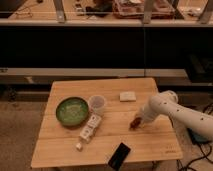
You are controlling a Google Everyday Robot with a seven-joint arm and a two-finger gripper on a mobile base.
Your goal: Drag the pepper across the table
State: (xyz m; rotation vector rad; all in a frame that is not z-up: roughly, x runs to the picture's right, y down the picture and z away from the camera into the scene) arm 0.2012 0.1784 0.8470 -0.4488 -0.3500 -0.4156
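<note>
The pepper [134, 123] is a small reddish-brown shape held in my gripper at the right half of the light-wood table [150, 142]. My gripper [139, 120] comes in from the right on a white arm and sits right at the pepper, touching or covering its right end. The arm hides most of the gripper.
A green plate [72, 110] sits at the left, a clear plastic cup [97, 104] beside it. A white tube-like package [89, 129] lies in the middle, a black phone [119, 155] near the front edge, and a small white block [128, 96] toward the back.
</note>
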